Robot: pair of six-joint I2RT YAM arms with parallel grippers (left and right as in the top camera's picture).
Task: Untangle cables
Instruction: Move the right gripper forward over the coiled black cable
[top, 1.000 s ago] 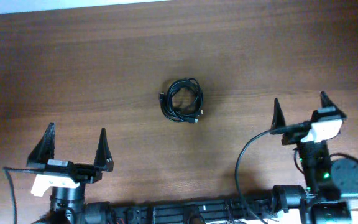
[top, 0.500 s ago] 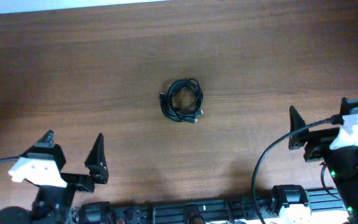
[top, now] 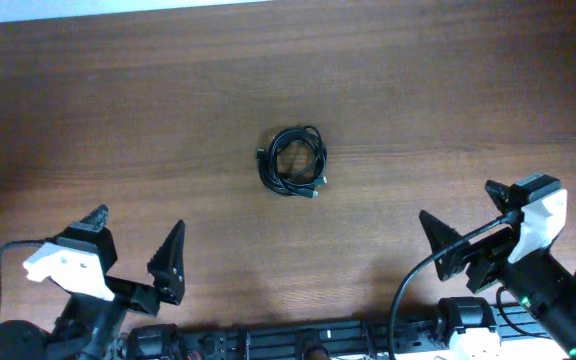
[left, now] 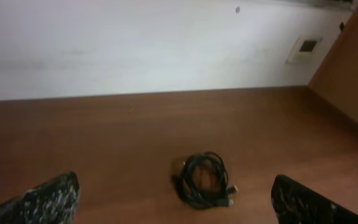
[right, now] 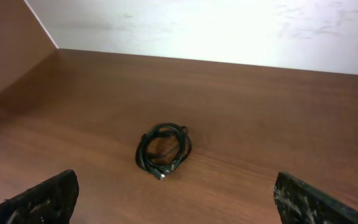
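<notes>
The cables [top: 292, 160] lie as one small tangled coil of thin black cords with small plug ends, near the middle of the brown wooden table [top: 448, 90]. The coil also shows in the left wrist view [left: 205, 180] and the right wrist view [right: 162, 149]. My left gripper [top: 136, 240] is open and empty at the front left, well short of the coil. My right gripper [top: 460, 208] is open and empty at the front right, also far from the coil. Both wrist cameras look toward the coil between wide-spread fingers.
A white wall [left: 135, 43] runs along the table's far edge, with a brown panel [left: 353, 56] at one side. A thick black arm wire [top: 408, 290] loops by the right arm base. Arm bases stand along the front edge.
Both arms have swung: the left gripper shifted slightly right, and the right gripper turned and rose, shifting toward the front edge. The coil has not moved.
</notes>
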